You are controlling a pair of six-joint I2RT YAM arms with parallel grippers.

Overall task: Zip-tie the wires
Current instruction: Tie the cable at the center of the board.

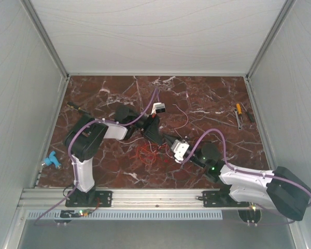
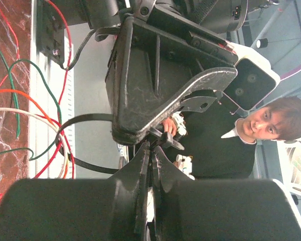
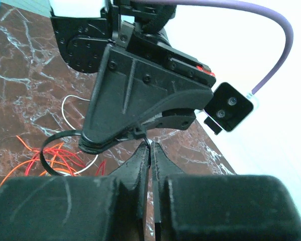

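So the left gripper (image 2: 150, 148) is pinched right down with no gap between the fingers. The right gripper (image 3: 149, 146) is the same, and the 2 of them sit nose to nose over the middle of the table (image 1: 93, 93). Looks like each has 1 end of the zip tie (image 2: 85, 117) nipped in its tips, though the strap is so thin there I can't swear to it. The tie bows out sideways in an open loop right by the wires (image 1: 145, 153), and in the left wrist view a few red, orange and white strands seem to cross through it. What worries me is that the loop is wide and slack, so a pull could cinch on only part of the bunch. The white strand (image 1: 185, 119) curling off toward the back looks likely to get left out. With both sets of tips crowded this close, an off-line tug could also slip an end out of the fingers, or drag the whole tangle across the marble instead of tightening. Count-wise: 2 grippers, 1 zip tie, 1 loose heap of wires in 4 colours (red, orange, white, green) that I can't count strand by strand, 1 yellow-handled screwdriver (image 1: 239, 109) off right, and 1 small blue thing (image 1: 52, 160) at the left edge.
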